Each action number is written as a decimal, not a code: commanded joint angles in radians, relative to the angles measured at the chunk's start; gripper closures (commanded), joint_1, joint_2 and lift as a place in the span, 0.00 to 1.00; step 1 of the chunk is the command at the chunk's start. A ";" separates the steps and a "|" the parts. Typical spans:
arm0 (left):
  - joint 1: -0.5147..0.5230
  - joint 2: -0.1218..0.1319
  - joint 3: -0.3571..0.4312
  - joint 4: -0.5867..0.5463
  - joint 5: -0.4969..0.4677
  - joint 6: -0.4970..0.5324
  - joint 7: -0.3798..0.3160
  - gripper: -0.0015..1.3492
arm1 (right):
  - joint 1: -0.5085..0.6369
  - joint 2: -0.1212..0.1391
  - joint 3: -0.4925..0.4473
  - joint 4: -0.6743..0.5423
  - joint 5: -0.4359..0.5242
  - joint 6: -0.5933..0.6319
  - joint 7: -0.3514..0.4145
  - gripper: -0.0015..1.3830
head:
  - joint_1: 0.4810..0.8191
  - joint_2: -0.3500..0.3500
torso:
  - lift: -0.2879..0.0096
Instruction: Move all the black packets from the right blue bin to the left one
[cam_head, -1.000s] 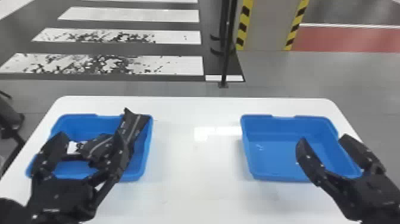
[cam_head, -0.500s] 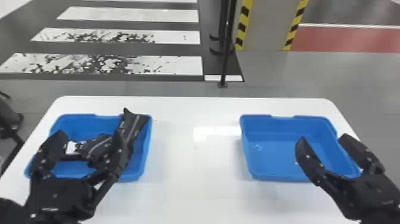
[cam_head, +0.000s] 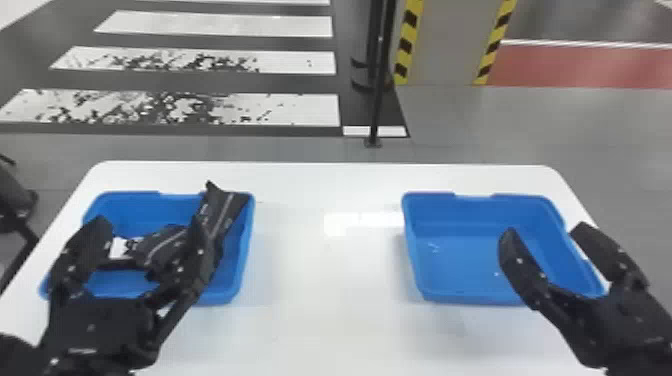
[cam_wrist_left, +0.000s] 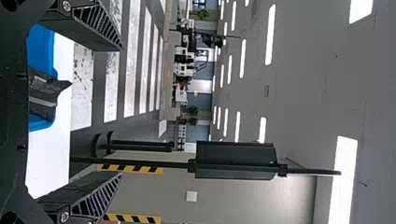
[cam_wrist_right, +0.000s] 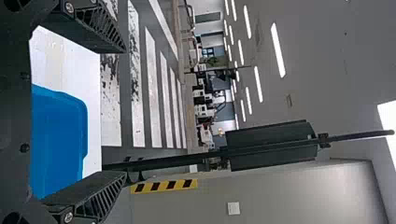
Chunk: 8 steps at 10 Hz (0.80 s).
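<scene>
Left gripper (cam_head: 150, 224), fingers parted, empty — right gripper (cam_head: 546, 232) likewise. Transfer appears complete; no need to lift the left one before retracting, its fingers are already well above the black packets (cam_head: 220, 210) in the blue bin (cam_head: 243, 260), lower left.

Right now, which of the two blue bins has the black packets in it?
The left blue bin: black packets lie in it, one poking past its far rim. I see none in the right blue bin.
</scene>
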<state>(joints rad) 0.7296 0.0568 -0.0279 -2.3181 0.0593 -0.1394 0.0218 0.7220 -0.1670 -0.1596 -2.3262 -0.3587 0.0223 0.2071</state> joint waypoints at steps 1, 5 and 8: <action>-0.001 0.002 0.000 0.000 -0.005 -0.001 -0.002 0.07 | 0.000 0.000 0.000 0.001 -0.002 -0.005 0.000 0.07 | 0.63 0.44 | 0.50; -0.001 0.002 0.000 0.000 -0.011 -0.003 -0.002 0.07 | -0.003 -0.002 0.002 0.001 -0.004 -0.005 0.000 0.07 | 0.63 0.43 | 0.50; -0.001 0.002 0.000 0.000 -0.007 -0.003 -0.003 0.07 | -0.005 -0.005 0.012 0.003 -0.004 -0.005 0.000 0.07 | 0.63 0.44 | 0.50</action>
